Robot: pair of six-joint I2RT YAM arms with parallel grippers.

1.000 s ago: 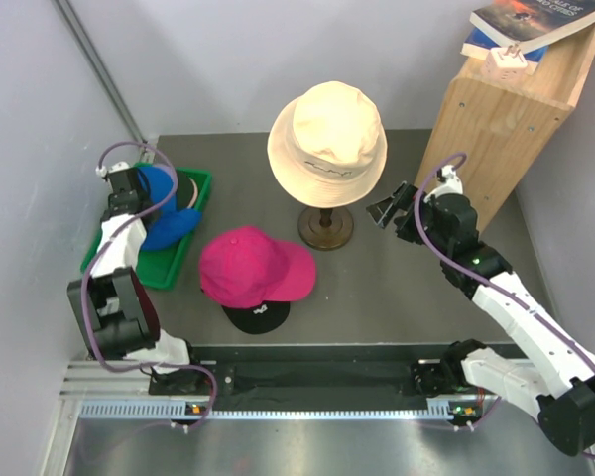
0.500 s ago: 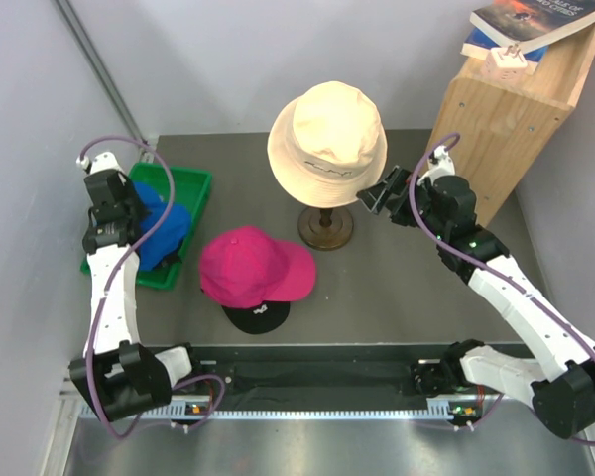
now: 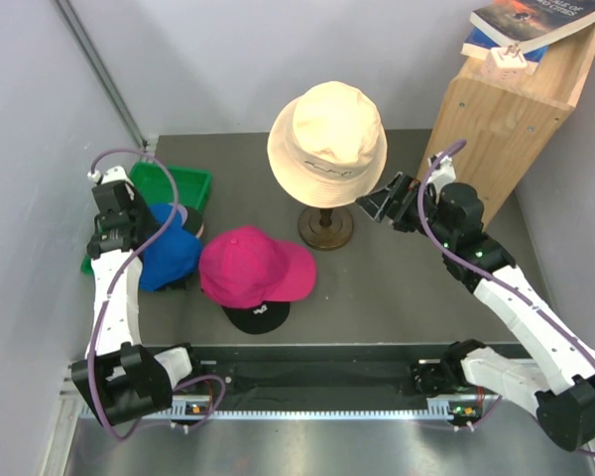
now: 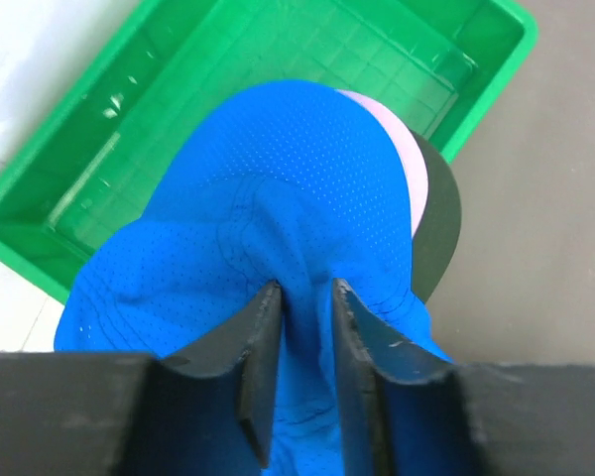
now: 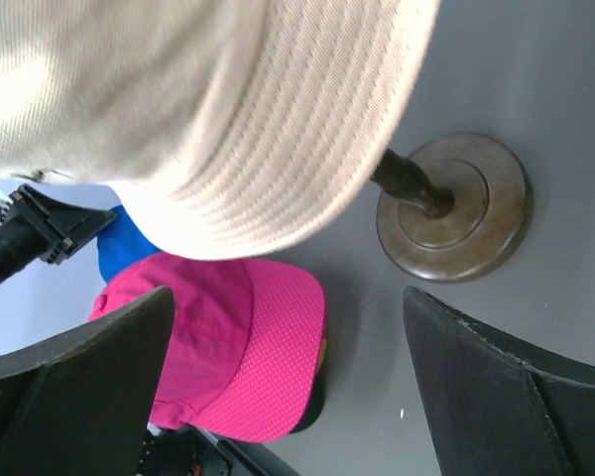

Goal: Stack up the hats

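A fold of the blue cap (image 4: 278, 178) sits between the narrowly parted fingers of the left gripper (image 4: 304, 290); whether it is clamped, I cannot tell. The fingers of the right gripper (image 5: 288, 297) stand wide apart.

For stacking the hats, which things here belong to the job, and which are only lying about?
Job: blue cap, pale cap under it, magenta cap, black cap, probably cream bucket hat.
Lying about: green tray, wooden stand, wooden box, books.

A green tray (image 3: 183, 181) sits at left. At centre, a cream bucket hat (image 3: 325, 139) tops a dark wooden stand (image 3: 325, 228). Upper right, a wooden box (image 3: 486, 129) carries books (image 3: 531, 18) (two, stacked).
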